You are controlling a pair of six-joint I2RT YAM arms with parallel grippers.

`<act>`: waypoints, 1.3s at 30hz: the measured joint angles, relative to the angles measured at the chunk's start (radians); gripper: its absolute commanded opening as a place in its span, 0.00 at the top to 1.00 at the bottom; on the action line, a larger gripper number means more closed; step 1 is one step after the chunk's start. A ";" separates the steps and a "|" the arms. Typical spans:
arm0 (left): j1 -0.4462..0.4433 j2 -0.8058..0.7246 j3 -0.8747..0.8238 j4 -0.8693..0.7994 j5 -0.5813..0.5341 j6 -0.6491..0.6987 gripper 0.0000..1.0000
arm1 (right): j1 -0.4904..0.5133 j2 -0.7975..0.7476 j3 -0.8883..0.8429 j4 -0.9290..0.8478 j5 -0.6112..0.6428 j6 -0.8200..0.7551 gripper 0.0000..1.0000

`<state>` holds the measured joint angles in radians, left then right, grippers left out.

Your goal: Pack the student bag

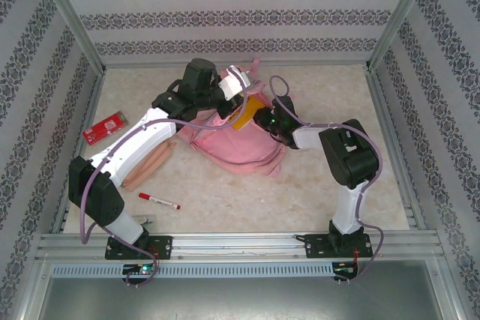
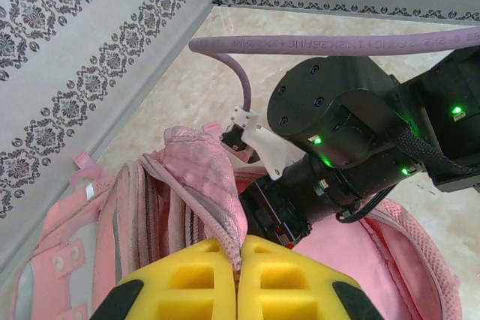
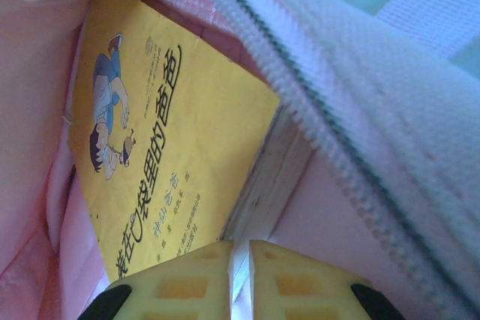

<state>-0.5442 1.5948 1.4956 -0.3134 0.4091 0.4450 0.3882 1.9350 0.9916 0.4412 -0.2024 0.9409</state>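
My left claw [image 2: 238, 256] pinches the rim of the bag [image 2: 67, 260]; my right claw [image 3: 240, 258], from 3 o'clock, pinches a book [image 3: 176, 110] inside.

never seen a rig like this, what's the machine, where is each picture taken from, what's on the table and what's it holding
Two robot arms are bolted to the near edge of a table, each ending in a two-finger gripper. One picture looks down from above and behind; the other two come from wrist cameras. The left gripper is shut on the zip edge of the pink student bag. The right gripper is shut on a yellow book at the bag's opening. Loose on the table lie a red pen, a red card and a tan pouch.
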 measured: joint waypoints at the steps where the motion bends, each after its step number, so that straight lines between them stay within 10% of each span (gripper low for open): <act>1: 0.001 0.000 -0.004 0.000 0.000 0.001 1.00 | 0.000 -0.003 0.000 -0.003 -0.002 -0.001 0.80; 9: 0.001 0.001 -0.079 0.022 0.007 0.006 0.97 | -0.039 -0.257 -0.154 -0.035 -0.043 -0.005 0.67; 13: 0.001 0.020 -0.116 0.037 0.060 -0.024 0.48 | -0.108 -0.451 -0.262 -0.117 -0.050 -0.044 0.62; 22: -0.005 -0.054 -0.233 0.020 0.045 -0.333 0.16 | -0.214 -0.758 -0.314 -0.503 -0.077 -0.304 0.57; 39: 0.245 0.034 -0.449 -0.187 -0.392 -1.002 0.12 | 0.341 -0.426 -0.033 -0.766 -0.061 -0.702 0.49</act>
<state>-0.2993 1.6291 1.0466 -0.5003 0.0170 -0.5568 0.7296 1.5085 0.9588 -0.3248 -0.2634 0.2394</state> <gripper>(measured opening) 0.878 0.483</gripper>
